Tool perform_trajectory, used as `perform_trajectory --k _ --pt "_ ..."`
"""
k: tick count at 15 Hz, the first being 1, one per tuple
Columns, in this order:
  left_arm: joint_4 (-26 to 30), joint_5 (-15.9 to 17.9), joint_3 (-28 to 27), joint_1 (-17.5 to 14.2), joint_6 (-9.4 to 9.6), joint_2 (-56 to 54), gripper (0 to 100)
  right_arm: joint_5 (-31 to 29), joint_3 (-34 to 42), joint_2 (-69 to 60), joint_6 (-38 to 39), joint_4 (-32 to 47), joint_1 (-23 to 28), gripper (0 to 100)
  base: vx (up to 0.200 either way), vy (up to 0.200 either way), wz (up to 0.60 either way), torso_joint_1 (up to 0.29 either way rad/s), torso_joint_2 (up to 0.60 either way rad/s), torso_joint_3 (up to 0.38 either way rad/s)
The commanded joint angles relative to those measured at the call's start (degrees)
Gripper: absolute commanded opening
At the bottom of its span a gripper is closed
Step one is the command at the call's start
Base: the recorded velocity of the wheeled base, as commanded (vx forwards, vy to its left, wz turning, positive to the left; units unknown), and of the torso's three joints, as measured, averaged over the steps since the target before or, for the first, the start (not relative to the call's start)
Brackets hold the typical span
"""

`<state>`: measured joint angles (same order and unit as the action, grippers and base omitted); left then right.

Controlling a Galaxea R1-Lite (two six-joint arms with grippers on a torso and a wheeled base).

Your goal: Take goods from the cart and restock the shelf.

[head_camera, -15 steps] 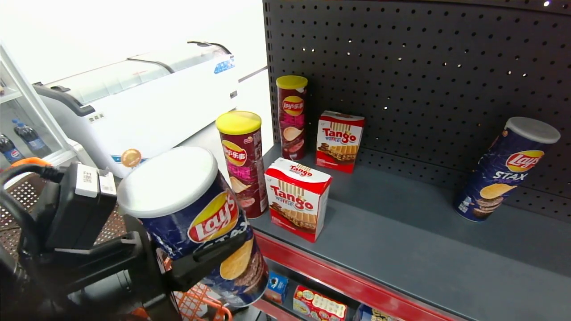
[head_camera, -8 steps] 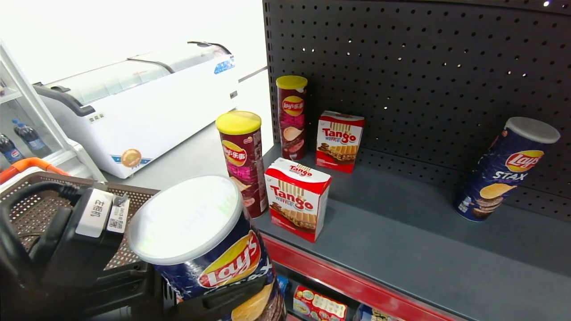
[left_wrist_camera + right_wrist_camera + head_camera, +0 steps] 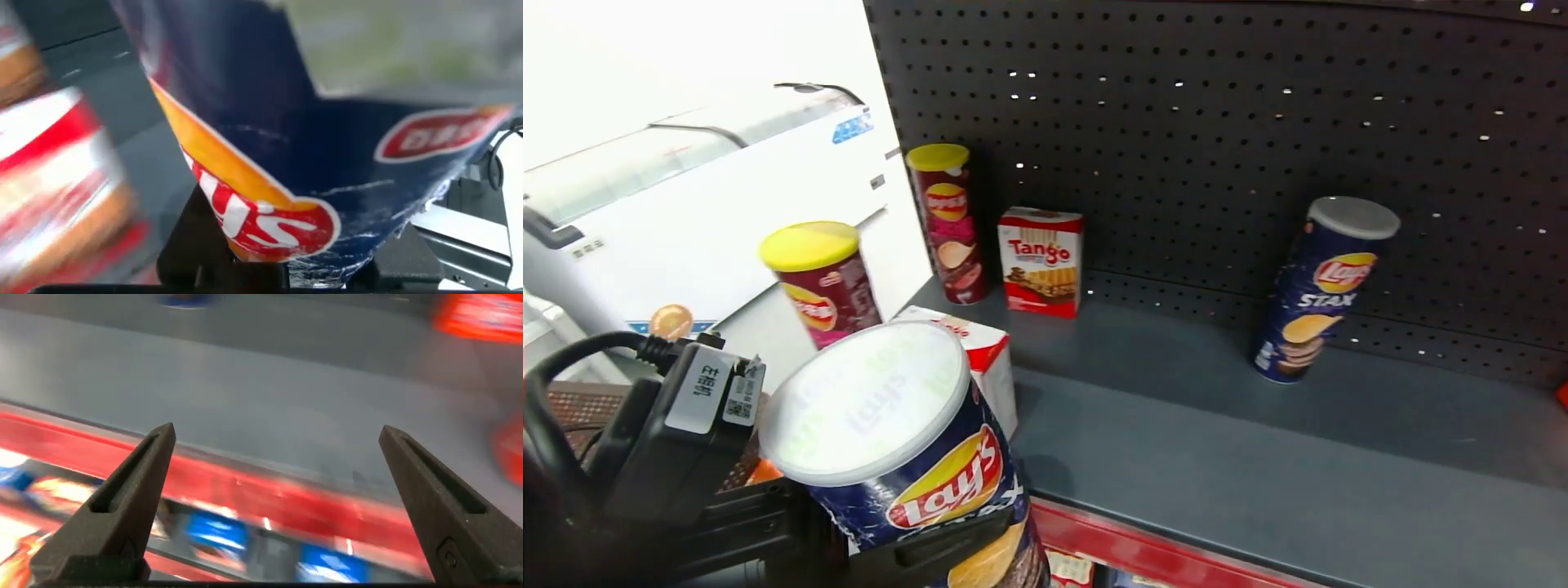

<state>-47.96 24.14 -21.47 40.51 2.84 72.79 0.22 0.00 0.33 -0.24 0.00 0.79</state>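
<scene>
One blue chip can (image 3: 882, 425) held, not yet shelved.
Jaws of the left gripper (image 3: 915, 527) clamp it, the shelf (image 3: 1217, 457) just beyond them; the right gripper (image 3: 278, 506) gapes wide, empty.

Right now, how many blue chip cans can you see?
2. The held can is in the left gripper, near the shelf's front edge; the other can stands far back on the shelf by the pegboard. More could hide behind the held can.
</scene>
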Motion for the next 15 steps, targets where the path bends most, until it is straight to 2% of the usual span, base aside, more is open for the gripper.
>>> perform_trajectory --k 1,5,15 --pt "0.0 0.0 -0.1 -0.1 -0.03 0.2 0 0.0 0.0 0.0 0.0 0.0 0.0 100 0.0 0.0 -0.6 0.002 0.0 0.002" --pt "0.0 -0.1 -0.1 -0.2 -0.12 0.3 0 0.0 0.0 0.0 0.0 0.0 0.0 100 0.0 0.0 -0.6 0.002 0.0 0.005" --pt "-0.3 0.0 0.2 -3.7 -0.29 0.0 0 0.3 0.0 0.1 -0.1 0.0 0.0 100 0.0 0.0 0.0 0.0 0.0 0.0"
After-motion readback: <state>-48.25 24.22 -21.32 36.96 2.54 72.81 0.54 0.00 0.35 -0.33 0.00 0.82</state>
